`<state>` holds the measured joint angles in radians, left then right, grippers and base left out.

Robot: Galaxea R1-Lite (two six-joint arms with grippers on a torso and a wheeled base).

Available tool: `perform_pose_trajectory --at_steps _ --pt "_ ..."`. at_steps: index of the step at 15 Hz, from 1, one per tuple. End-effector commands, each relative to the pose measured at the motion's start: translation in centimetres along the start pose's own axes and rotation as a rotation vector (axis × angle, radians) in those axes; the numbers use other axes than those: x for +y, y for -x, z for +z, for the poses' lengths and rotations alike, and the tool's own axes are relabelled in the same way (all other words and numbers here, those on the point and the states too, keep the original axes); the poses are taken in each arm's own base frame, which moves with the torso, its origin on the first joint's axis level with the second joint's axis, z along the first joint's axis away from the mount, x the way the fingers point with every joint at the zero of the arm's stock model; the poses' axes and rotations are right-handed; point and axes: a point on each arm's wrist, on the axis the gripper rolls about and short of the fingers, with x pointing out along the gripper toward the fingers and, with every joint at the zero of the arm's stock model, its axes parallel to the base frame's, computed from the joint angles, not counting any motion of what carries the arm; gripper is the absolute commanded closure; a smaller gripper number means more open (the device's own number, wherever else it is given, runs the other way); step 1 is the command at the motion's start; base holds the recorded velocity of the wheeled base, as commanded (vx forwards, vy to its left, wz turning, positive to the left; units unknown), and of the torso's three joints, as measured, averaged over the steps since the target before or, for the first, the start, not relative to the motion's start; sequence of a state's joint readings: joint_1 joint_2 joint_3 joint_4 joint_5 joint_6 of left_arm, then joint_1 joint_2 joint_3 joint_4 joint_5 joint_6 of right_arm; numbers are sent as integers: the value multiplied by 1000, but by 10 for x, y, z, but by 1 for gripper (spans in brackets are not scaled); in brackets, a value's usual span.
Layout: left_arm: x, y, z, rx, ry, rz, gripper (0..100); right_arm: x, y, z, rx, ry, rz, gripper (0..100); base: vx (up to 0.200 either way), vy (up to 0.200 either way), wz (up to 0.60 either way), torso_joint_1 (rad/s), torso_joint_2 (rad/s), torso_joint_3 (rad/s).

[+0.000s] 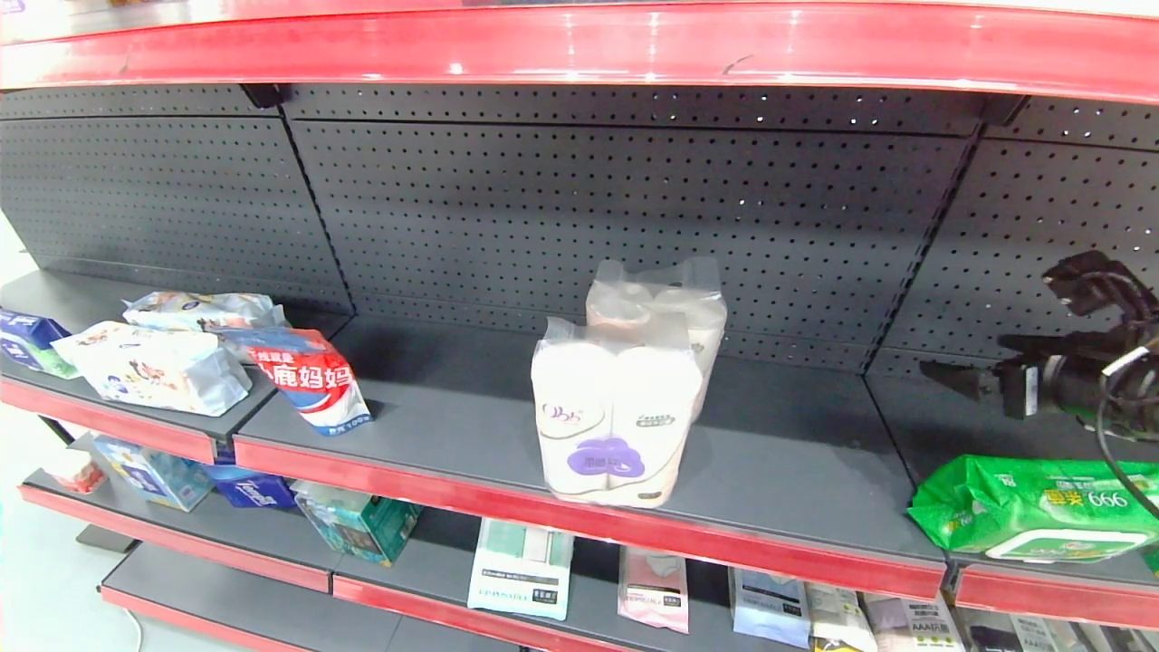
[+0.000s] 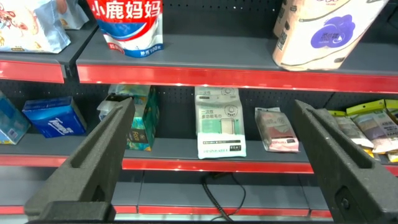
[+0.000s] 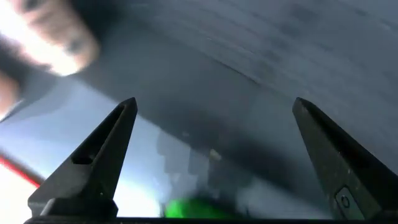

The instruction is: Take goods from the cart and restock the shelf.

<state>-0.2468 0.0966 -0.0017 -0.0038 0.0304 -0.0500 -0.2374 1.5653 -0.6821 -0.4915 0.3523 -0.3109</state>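
Jaws on both arms stand wide apart and hold nothing. The right gripper (image 1: pixel 951 380) hangs over the right bay of the middle shelf (image 1: pixel 435 407), just beyond a green wipes pack (image 1: pixel 1032 507) that lies at the near edge. The left gripper (image 2: pixel 214 102) faces the lower shelf (image 2: pixel 180 149), where a white-and-green box (image 2: pixel 219 121) stands between a teal carton (image 2: pixel 144 118) and a small pink packet (image 2: pixel 277 129). At the centre of the middle shelf a toilet-roll pack (image 1: pixel 611 417) stands upright by the near edge, a second pack (image 1: pixel 665 303) touching it on the far side. A red, white and blue bag (image 1: pixel 308 376) leans further left.
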Motion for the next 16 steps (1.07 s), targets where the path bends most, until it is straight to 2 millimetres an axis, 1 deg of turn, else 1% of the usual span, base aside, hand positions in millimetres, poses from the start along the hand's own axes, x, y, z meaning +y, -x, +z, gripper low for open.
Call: perform_pose_trajectory --at_steps 1,2,4,5,6,8,9,10,11,12,14,15,16 --pt "0 0 0 1 1 0 0 25 85 -8 -79 -126 -266 0 0 0 0 0 0 0" --pt "0 0 0 1 1 0 0 36 105 -20 -93 -130 -316 0 0 0 0 0 0 0" --pt "0 0 0 1 1 0 0 64 144 -55 -128 -121 -402 0 0 0 0 0 0 0" --pt "0 0 0 1 1 0 0 77 160 -71 -166 -111 -424 0 0 0 0 0 0 0" --pt "0 0 0 1 1 0 0 84 169 -84 -180 -112 -429 0 0 0 0 0 0 0" --pt "0 0 0 1 1 0 0 92 179 -97 -231 -109 -414 0 0 0 0 0 0 0" --pt "0 0 0 1 1 0 0 94 180 -102 -233 -114 -409 0 0 0 0 0 0 0" --pt "0 0 0 1 1 0 0 101 185 -113 -268 -124 -345 0 0 0 0 0 0 0" --pt "0 0 0 1 1 0 0 104 187 -117 -262 -140 -294 0 0 0 0 0 0 0" --pt "0 0 0 2 1 0 0 107 192 -116 -248 -183 -191 0 0 0 0 0 0 0" --pt "0 0 0 1 1 0 0 109 195 -113 -192 -213 -105 0 0 0 0 0 0 0" --pt "0 0 0 1 1 0 0 111 198 -115 -195 -201 -57 0 0 0 0 0 0 0" --pt "0 0 0 1 1 0 0 114 202 -123 -226 -176 -54 0 0 0 0 0 0 0"
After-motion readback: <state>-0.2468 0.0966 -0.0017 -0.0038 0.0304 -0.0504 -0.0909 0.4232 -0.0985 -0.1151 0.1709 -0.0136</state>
